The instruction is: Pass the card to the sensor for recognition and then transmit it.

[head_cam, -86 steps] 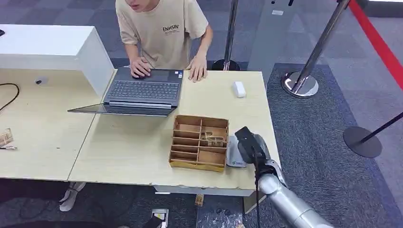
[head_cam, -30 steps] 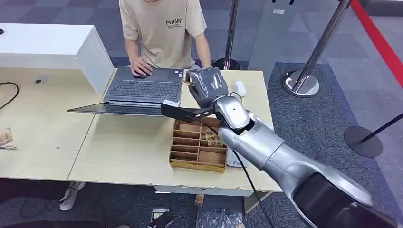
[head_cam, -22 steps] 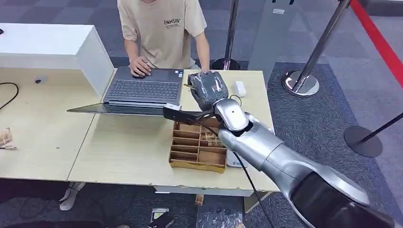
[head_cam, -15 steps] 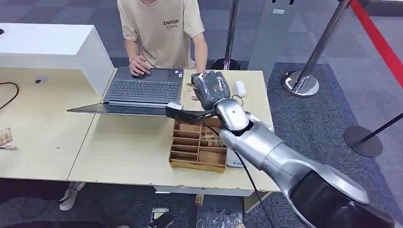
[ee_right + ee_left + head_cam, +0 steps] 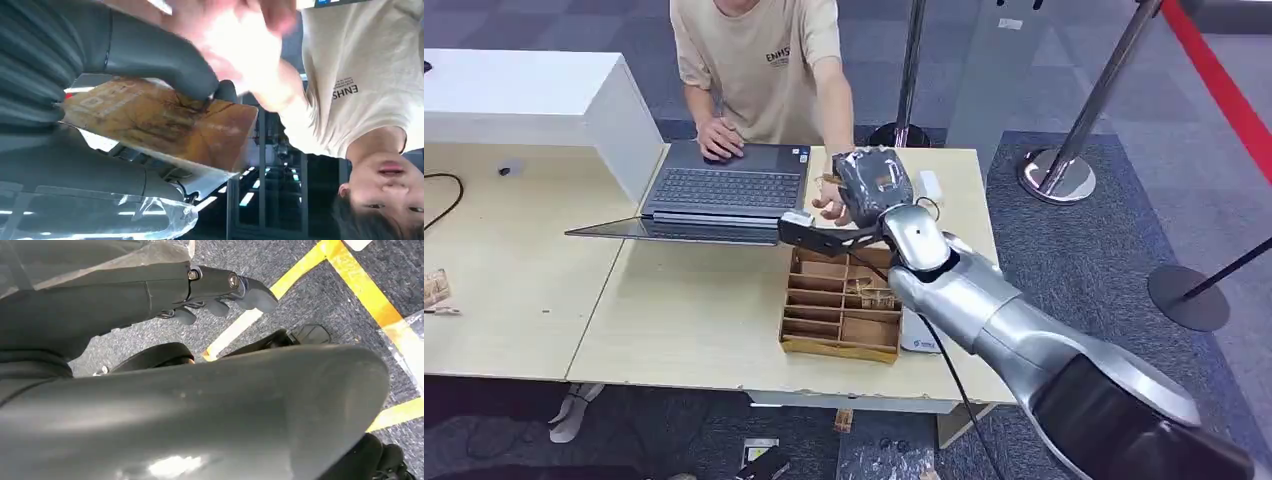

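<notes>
My right hand (image 5: 871,186) is raised over the far side of the table, near the laptop's right corner. It pinches a brown wooden card (image 5: 165,122) between thumb and fingers; in the head view only the card's edge (image 5: 827,180) shows past the hand. A person's hand (image 5: 832,208) reaches up beside the card, blurred in the right wrist view (image 5: 235,45); whether it touches the card I cannot tell. The white card sensor (image 5: 921,331) lies beside the wooden box, below my forearm. My left hand (image 5: 215,287) hangs over the carpet, holding nothing, fingers loose.
A wooden compartment box (image 5: 842,300) sits near the table's front edge (image 5: 724,375). An open laptop (image 5: 724,190) lies in front of the person (image 5: 759,60), whose other hand rests on it. A small white device (image 5: 929,186) lies at the far right. Stanchion posts (image 5: 1056,170) stand beyond the table.
My right arm rose from the sensor beside the box and carried the card across the table toward the person. The person's hand left the table edge and came up to the card.
</notes>
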`<act>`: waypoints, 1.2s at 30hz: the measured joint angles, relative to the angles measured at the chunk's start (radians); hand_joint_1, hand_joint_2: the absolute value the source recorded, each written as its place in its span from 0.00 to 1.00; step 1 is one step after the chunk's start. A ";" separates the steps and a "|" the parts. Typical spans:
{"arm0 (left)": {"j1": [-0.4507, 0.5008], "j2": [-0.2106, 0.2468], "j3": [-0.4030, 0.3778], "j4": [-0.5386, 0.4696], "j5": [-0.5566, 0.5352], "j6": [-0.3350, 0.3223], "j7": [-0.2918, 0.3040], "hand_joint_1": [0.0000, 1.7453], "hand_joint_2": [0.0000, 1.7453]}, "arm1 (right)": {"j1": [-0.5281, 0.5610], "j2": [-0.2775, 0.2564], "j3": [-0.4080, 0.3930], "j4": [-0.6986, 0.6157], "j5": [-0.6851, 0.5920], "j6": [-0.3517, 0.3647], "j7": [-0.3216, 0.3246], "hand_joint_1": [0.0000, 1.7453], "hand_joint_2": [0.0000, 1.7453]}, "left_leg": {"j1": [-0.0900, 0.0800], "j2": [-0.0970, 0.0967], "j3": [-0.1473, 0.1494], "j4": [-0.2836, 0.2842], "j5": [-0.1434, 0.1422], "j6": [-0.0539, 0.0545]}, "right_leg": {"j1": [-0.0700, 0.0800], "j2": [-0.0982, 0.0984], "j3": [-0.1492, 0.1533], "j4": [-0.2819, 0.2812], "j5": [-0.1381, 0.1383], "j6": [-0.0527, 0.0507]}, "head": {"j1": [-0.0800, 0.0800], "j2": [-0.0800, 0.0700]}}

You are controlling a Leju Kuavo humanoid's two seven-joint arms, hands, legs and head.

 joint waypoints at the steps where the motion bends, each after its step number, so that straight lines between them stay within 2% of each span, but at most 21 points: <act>1: 0.000 -0.001 0.000 0.000 -0.001 0.000 -0.001 0.00 0.00 | 0.000 0.001 0.000 0.001 -0.007 -0.001 -0.001 0.00 0.00 | 0.000 0.000 0.000 0.000 0.000 0.000 | 0.000 0.000 0.000 0.000 0.000 0.000 | 0.000 0.000; 7: 0.000 -0.005 0.000 0.000 -0.014 0.000 -0.002 0.00 0.00 | 0.001 0.004 -0.015 0.002 -0.118 -0.009 -0.036 0.00 0.00 | 0.000 0.000 0.000 0.000 0.000 0.000 | 0.000 0.000 0.000 0.000 0.000 0.000 | 0.000 0.000; 13: 0.002 -0.005 0.000 0.000 -0.010 0.012 -0.003 0.00 0.00 | 0.034 0.006 -0.097 -0.029 -0.383 -0.080 -0.135 0.00 0.00 | 0.000 0.000 0.000 0.000 0.000 0.000 | 0.000 0.000 0.000 0.000 0.000 0.000 | 0.000 0.000; 17: 0.008 -0.005 0.002 0.000 0.011 0.029 -0.008 0.00 0.00 | 0.103 0.000 -0.154 -0.116 -0.535 -0.116 -0.163 0.00 0.00 | 0.000 0.000 0.000 0.000 0.000 0.000 | 0.000 0.000 0.000 0.000 0.000 0.000 | 0.000 0.000; 18: 0.010 -0.004 0.003 0.000 0.016 0.032 -0.009 0.00 0.00 | 0.135 -0.005 -0.166 -0.154 -0.569 -0.125 -0.166 0.00 1.00 | 0.000 0.000 0.001 0.000 0.000 0.000 | 0.000 0.000 0.000 0.000 0.000 0.000 | 0.000 0.000; 22: 0.022 -0.001 0.008 0.000 0.027 0.040 -0.006 0.00 0.00 | 0.252 -0.046 -0.203 -0.302 -0.592 -0.106 -0.145 0.00 1.00 | 0.000 0.000 0.000 0.000 0.000 0.000 | 0.000 0.000 0.000 -0.001 0.000 0.000 | 0.000 0.000; 28: 0.036 0.010 0.010 0.000 0.039 0.044 -0.021 0.00 0.00 | 0.407 -0.127 -0.230 -0.486 -0.532 -0.053 -0.101 0.00 1.00 | 0.000 0.000 0.000 0.000 -0.001 0.000 | 0.000 0.001 -0.001 -0.001 0.000 0.000 | 0.000 0.000; 30: 0.036 0.014 0.011 0.000 0.037 0.044 -0.023 0.00 0.00 | 0.443 -0.153 -0.236 -0.532 -0.516 -0.042 -0.099 0.16 1.00 | 0.000 0.000 0.000 0.000 -0.001 0.000 | 0.000 0.001 0.000 -0.001 0.000 0.000 | 0.000 0.000; 31: 0.036 0.015 0.011 0.000 0.037 0.044 -0.024 0.00 0.00 | 0.460 -0.166 -0.237 -0.552 -0.510 -0.035 -0.098 0.16 1.00 | 0.000 0.000 0.000 0.000 0.000 0.000 | 0.000 0.001 0.000 -0.001 0.000 0.000 | 0.000 0.000; 32: 0.036 0.017 0.011 0.001 0.035 0.044 -0.024 0.00 0.00 | 0.476 -0.178 -0.240 -0.573 -0.505 -0.028 -0.098 0.83 1.00 | 0.000 0.000 0.000 0.000 0.000 0.000 | 0.000 0.001 0.000 -0.001 0.000 0.000 | 0.000 0.000; 33: 0.036 0.018 0.011 0.001 0.034 0.044 -0.024 0.00 0.00 | 0.489 -0.188 -0.244 -0.589 -0.499 -0.026 -0.098 0.86 1.00 | 0.000 0.000 0.000 0.000 0.000 0.000 | 0.000 0.001 0.000 -0.001 0.000 0.000 | 0.000 0.000; 35: 0.036 0.020 0.011 0.001 0.031 0.044 -0.023 0.00 0.00 | 0.510 -0.204 -0.249 -0.620 -0.481 -0.024 -0.098 0.99 1.00 | 0.000 0.000 0.000 0.000 0.000 0.000 | 0.000 0.001 0.000 -0.001 0.000 0.000 | 0.000 0.000; 36: 0.036 0.021 0.011 0.001 0.031 0.044 -0.023 0.00 0.00 | 0.517 -0.211 -0.250 -0.632 -0.467 -0.024 -0.095 1.00 1.00 | 0.000 0.000 0.000 0.000 0.000 0.000 | 0.000 0.001 0.000 -0.001 0.000 0.000 | 0.000 0.000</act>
